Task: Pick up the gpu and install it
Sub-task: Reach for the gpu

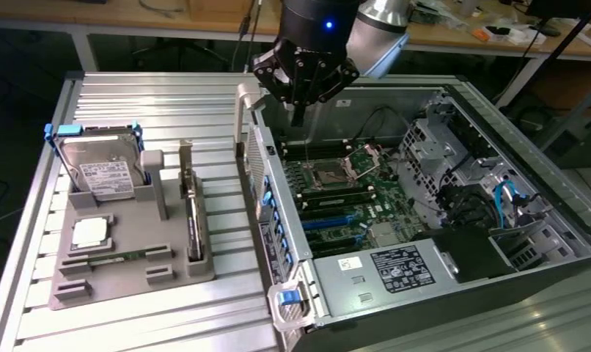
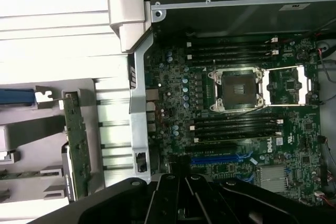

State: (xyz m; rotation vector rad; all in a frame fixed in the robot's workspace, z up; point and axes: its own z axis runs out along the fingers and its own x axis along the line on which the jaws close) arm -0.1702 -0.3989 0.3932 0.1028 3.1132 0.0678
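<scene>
The gpu (image 1: pixel 192 220) is a thin green card standing on edge in the grey holder (image 1: pixel 129 275) on the exterior view's left, its silver bracket at the far end. In the wrist view the gpu (image 2: pixel 76 142) shows its green board and small components. My gripper (image 1: pixel 298 116) hangs over the open computer case (image 1: pixel 530 183), well apart from the gpu, with its fingers shut and nothing between them. In the wrist view the black fingers (image 2: pixel 168 198) sit together above the motherboard (image 2: pixel 173 103).
The holder also carries a hard drive in a blue frame (image 1: pixel 100 165), a silver chip (image 1: pixel 90 232) and a narrow memory stick (image 1: pixel 114 257). Inside the case lie the processor socket (image 2: pixel 239 90), blue expansion slots (image 1: pixel 330 220) and cables (image 1: pixel 471 198). The ribbed aluminium table (image 1: pixel 158 95) surrounds everything.
</scene>
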